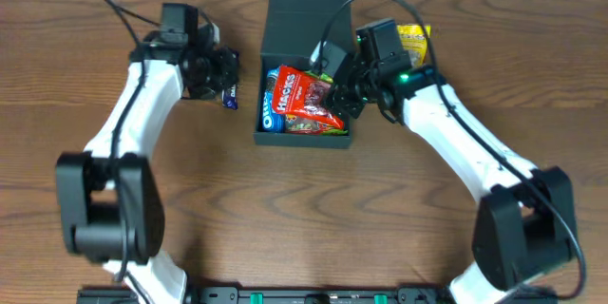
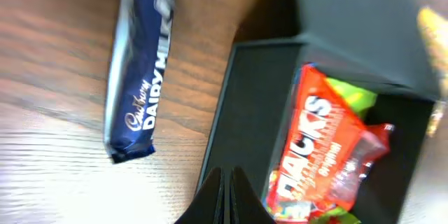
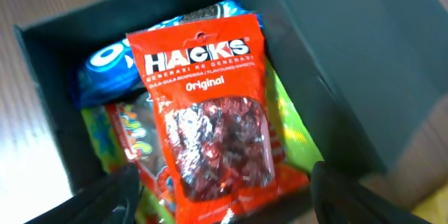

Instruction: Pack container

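The dark teal-green container (image 1: 309,5) stands open at the table's middle back, flap lid folded away. Inside lie a red Hacks packet (image 1: 306,93) (image 3: 206,105) (image 2: 318,147), a blue Oreo packet (image 1: 275,95) (image 3: 105,66) and green packets (image 3: 290,136). My right gripper (image 1: 340,95) (image 3: 224,199) is open, fingers spread on either side of the Hacks packet's lower end, at the box's right side. My left gripper (image 1: 228,74) (image 2: 225,199) is shut and empty, left of the box. A blue Cadbury Dairy Milk bar (image 1: 230,98) (image 2: 140,77) lies on the table next to it.
A yellow packet (image 1: 413,43) lies on the table right of the box, behind my right arm. The container's left wall (image 2: 245,112) is close to my left fingertips. The wooden table (image 1: 304,209) stretches toward the front.
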### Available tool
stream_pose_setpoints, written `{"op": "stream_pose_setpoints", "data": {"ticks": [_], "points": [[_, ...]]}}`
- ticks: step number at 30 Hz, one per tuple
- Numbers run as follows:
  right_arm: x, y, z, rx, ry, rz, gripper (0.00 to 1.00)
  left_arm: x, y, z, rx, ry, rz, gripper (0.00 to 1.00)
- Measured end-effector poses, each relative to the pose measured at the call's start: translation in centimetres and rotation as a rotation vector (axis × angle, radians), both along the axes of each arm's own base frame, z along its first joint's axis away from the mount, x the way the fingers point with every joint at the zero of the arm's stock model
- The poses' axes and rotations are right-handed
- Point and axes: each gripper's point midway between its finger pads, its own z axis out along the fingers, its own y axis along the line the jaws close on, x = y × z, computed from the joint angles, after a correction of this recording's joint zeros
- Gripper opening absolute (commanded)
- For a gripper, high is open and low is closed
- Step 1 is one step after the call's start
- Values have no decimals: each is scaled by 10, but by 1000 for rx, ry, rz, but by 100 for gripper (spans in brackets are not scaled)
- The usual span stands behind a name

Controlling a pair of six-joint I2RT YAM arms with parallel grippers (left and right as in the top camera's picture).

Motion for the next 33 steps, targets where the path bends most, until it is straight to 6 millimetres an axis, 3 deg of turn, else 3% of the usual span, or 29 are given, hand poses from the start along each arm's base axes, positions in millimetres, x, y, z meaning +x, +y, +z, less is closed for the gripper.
{"op": "stream_pose_setpoints", "data": {"ticks": [6,9,13,17,23,28,33], "points": [[3,9,-19,-13,-22,93,75,-3,21,59,32,-146,31,6],[2,16,-24,-18,-31,132,74,-4,31,74,39,-184,52,6],[0,23,-45,-29,-7,160,73,-5,34,77,45,-187,61,6],[1,23,-68,-45,25,165,80,-10,35,73,48,-164,62,6],[11,26,-73,-43,-8,159,80,-12,35,72,49,-153,62,6],[11,26,-81,-50,0,166,57,-14,35,70,49,-140,61,6],[13,27,-82,-50,-10,171,19,-15,35,70,49,-138,61,6]]}}
